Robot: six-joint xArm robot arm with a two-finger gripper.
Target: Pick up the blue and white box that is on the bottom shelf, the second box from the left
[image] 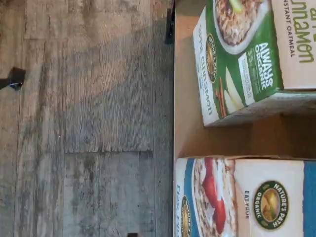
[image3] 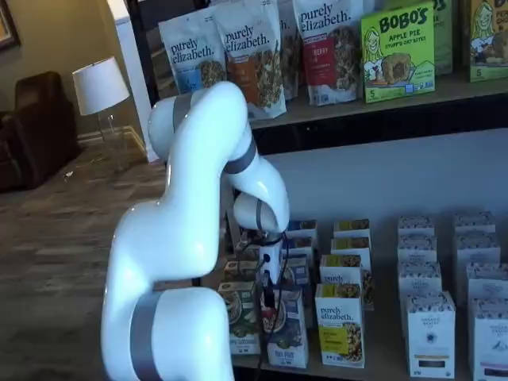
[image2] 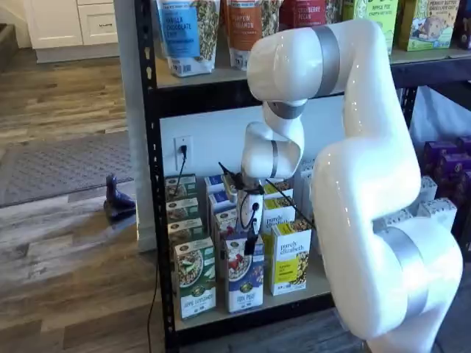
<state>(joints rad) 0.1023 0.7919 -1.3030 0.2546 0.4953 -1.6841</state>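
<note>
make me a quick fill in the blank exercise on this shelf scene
1. The pincer hangs in front of the blue and white box, which stands on the ____ shelf.
2. Beside it at the row's open end stands a ____-and-white carton.
3. On its other side stands a ____ carton.
4. The top shelf holds granola ____.

Missing words: bottom; green; yellow; pouches

bottom shelf [image2: 294, 297], blue and white box [image2: 245, 278], green-and-white carton [image2: 195, 283], yellow carton [image2: 290, 261]
</note>
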